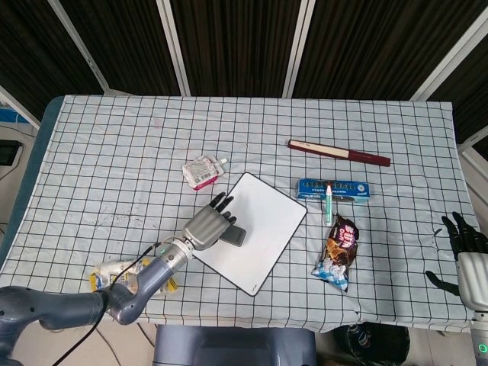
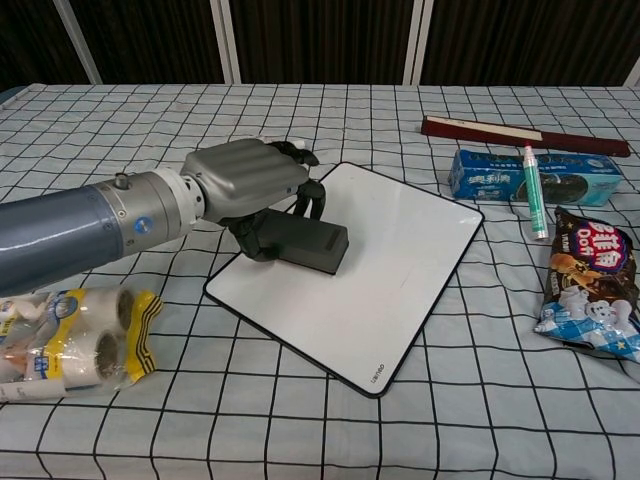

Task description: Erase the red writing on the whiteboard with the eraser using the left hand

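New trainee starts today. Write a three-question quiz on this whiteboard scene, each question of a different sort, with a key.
1. True or false: the left robot hand holds the eraser on the whiteboard.
2. Which thing lies across the blue biscuit box? A) the marker pen B) the tape rolls C) the snack bag
3. Fill in: no ___ writing shows on the bare part of the whiteboard.

Key: 1 true; 2 A; 3 red.
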Robot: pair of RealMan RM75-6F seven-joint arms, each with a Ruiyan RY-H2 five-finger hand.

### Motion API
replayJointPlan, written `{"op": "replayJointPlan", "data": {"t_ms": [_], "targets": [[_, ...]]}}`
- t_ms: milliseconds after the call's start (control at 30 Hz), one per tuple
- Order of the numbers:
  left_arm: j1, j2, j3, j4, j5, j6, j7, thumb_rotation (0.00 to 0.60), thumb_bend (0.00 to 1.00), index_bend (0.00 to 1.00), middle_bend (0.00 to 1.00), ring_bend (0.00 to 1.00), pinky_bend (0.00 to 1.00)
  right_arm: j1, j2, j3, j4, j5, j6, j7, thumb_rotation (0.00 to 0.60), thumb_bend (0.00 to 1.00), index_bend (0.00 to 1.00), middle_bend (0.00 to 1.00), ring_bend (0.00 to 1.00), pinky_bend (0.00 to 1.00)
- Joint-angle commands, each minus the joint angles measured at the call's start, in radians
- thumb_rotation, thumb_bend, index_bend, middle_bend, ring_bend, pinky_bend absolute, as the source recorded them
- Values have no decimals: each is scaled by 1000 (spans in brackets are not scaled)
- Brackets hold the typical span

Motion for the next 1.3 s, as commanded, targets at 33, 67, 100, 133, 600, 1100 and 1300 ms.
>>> {"op": "replayJointPlan", "data": {"t_ms": [33,67,100,133,600,1100,1300], "targets": [[-16,-30,-27,62,-10,-13,-24,600,392,377,424,0,48,0,0,0,0,1,0,0,600,72,4,15,135,187],[-19,-37,-32,79,-8,-17,-37,600,392,377,424,0,48,0,0,0,0,1,0,0,600,71,4,15,135,187],[-22,-45,-37,98,-8,-23,-51,600,392,377,424,0,48,-1,0,0,-1,1,1,1,600,71,4,15,135,187],[-26,-53,-41,118,-8,-30,-64,600,392,376,424,0,48,-1,1,1,-1,2,0,2,600,71,4,16,135,187],[-78,-140,-92,326,32,-59,-202,600,392,374,422,0,49,-2,4,4,-1,9,-1,13,600,71,4,15,135,187],[-38,1,-123,185,101,68,-244,600,388,361,410,0,48,-3,3,2,-2,4,0,10,600,74,4,15,135,187],[51,208,-107,-71,37,141,-39,600,386,359,405,0,48,-3,5,2,-4,5,0,10,600,74,4,16,135,187]]}}
